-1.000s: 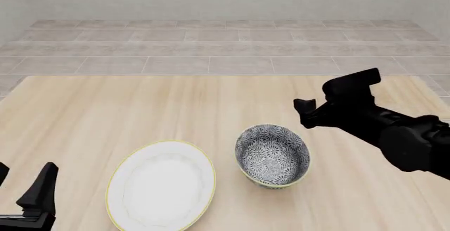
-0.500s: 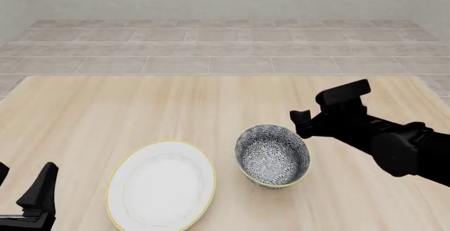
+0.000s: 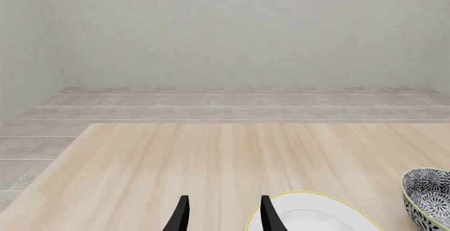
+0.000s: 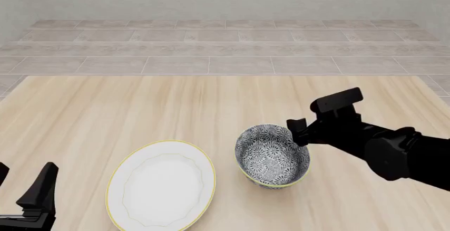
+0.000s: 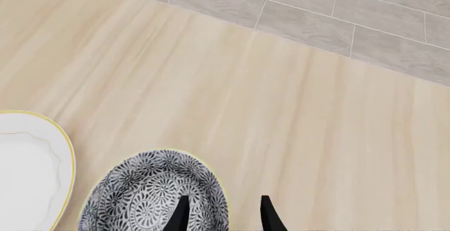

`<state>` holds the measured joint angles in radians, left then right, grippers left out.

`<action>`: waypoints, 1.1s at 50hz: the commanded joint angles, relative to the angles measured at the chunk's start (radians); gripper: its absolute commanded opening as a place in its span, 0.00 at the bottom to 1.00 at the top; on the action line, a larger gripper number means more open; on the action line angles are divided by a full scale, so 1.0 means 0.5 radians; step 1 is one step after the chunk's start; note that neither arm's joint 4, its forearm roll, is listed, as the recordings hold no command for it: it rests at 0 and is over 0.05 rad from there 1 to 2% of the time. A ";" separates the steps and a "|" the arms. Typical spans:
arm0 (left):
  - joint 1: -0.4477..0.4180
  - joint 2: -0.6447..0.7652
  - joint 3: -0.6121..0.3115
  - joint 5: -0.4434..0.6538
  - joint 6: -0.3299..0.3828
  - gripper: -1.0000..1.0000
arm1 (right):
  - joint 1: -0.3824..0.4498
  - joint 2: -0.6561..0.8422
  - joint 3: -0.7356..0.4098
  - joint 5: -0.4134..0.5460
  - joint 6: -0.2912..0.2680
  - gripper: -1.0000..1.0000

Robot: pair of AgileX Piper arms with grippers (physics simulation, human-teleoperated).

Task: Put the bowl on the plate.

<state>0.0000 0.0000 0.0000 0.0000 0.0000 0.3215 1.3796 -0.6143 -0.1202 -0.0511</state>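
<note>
The patterned blue-grey bowl (image 4: 273,156) stands upright on the wooden table, just right of the white plate (image 4: 162,184) with the yellow rim. My right gripper (image 4: 296,131) hangs at the bowl's far right rim. In the right wrist view this gripper (image 5: 223,218) is open, one finger over the inside of the bowl (image 5: 147,194) and the other outside its rim, with the plate (image 5: 28,167) beside it. My left gripper (image 4: 25,189) rests open at the table's near left corner. The left wrist view shows the left gripper (image 3: 225,218), the plate (image 3: 309,218) and the bowl (image 3: 429,194).
The light wooden table (image 4: 140,109) ends at a far edge with a grey tiled floor (image 4: 225,46) and a pale wall beyond. The right arm (image 4: 393,152) reaches in from the right over the table.
The right gripper has come down and to the left, from above and behind the bowl to its far right rim. Bowl, plate and left gripper have not moved.
</note>
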 commanded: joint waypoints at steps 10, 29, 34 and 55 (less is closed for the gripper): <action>0.000 0.000 0.000 0.000 0.000 1.00 | 0.003 0.033 0.038 -0.021 0.015 1.00; 0.000 0.000 0.000 0.000 0.000 1.00 | 0.031 0.118 0.080 -0.071 0.047 1.00; 0.000 0.000 0.000 0.000 0.000 1.00 | 0.039 0.129 0.076 -0.068 0.055 1.00; 0.000 0.000 0.000 0.000 0.000 1.00 | 0.065 0.173 0.075 -0.071 0.084 1.00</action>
<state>0.0000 0.0000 0.0000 0.0000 0.0000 0.3492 1.4607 -0.5778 -0.1571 -0.0137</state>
